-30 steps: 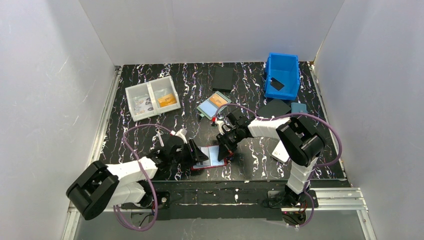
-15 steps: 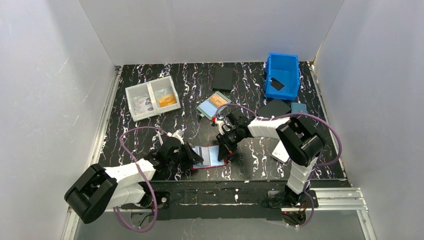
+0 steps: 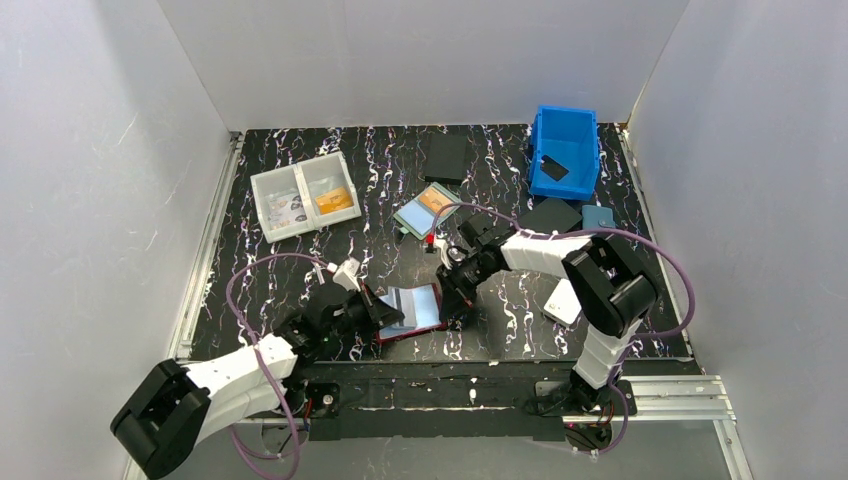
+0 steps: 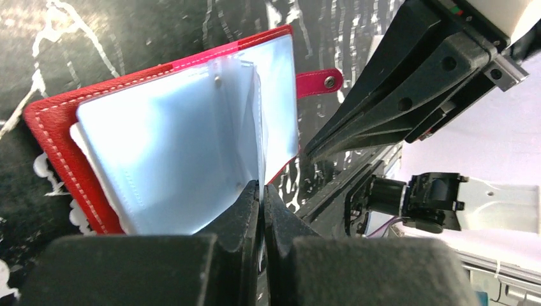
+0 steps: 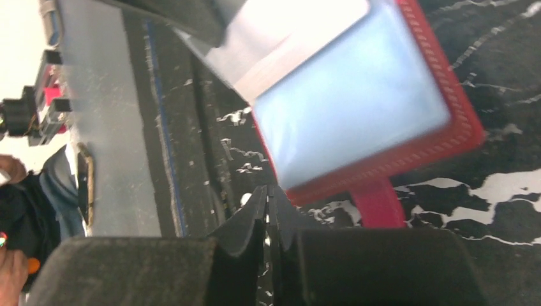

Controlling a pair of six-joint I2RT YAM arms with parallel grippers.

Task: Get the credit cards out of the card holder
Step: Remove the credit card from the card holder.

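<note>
The card holder (image 3: 424,310) is a red bifold, spread open near the table's front edge with its light-blue inside showing. In the left wrist view its red cover (image 4: 51,131) and snap tab (image 4: 317,81) are clear. My left gripper (image 3: 386,311) (image 4: 262,189) is shut on the lower edge of a thin light-blue leaf (image 4: 258,121) that stands up from the holder. Whether this leaf is a credit card or a sleeve, I cannot tell. My right gripper (image 3: 452,293) (image 5: 268,189) is at the holder's right edge beside the tab (image 5: 377,203). Its jaws are together, with nothing between them.
A clear two-compartment box (image 3: 303,195) stands at the back left. A teal-framed case with an orange card (image 3: 427,210) lies mid-table. At the back right are a blue bin (image 3: 564,150), a black flat pad (image 3: 447,157) and a small blue wallet (image 3: 598,215). A white block (image 3: 562,300) lies by the right arm.
My left gripper closed on the light-blue leaf and rose a little. The holder slid left and tilted with it. The right gripper came off the holder's edge.
</note>
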